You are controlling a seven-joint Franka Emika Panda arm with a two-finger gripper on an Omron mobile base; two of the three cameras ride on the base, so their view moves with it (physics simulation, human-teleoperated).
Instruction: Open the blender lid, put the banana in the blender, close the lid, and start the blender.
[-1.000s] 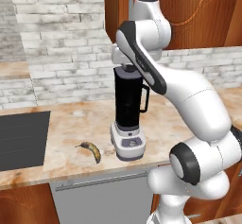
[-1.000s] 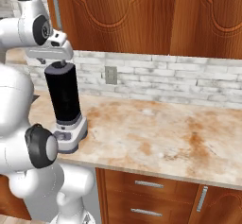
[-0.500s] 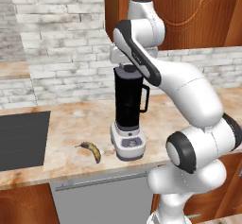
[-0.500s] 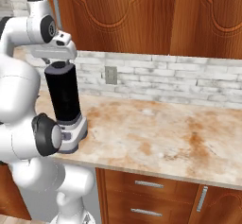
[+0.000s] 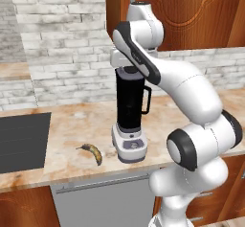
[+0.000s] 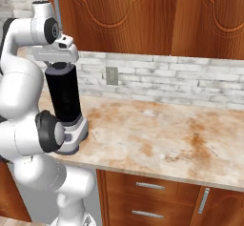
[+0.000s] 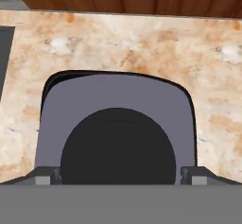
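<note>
The blender (image 5: pixel 130 104) stands on the counter, a tall black jar with a side handle on a light grey base with a front dial. My gripper (image 5: pixel 130 69) hangs straight down right over its top. In the hand view the dark grey blender lid (image 7: pixel 116 98) sits on the jar, and my open gripper (image 7: pixel 118 176) has one fingertip on each side of the lid's round dark knob (image 7: pixel 118 147). The banana (image 5: pixel 92 152) lies on the counter left of the base. From the right, the blender (image 6: pixel 64 98) stands under the gripper (image 6: pixel 58 66).
A dark flat panel (image 5: pixel 21 142) is set into the counter at the far left. A brick wall with an outlet (image 6: pixel 112 76) runs behind, with wooden cabinets (image 6: pixel 143 15) above. The marbled counter (image 6: pixel 162 134) stretches to the right of the blender.
The hand has stayed over the blender's top with its jaws open. The arm's elbow and lower links have shifted a little. Blender and banana have not moved.
</note>
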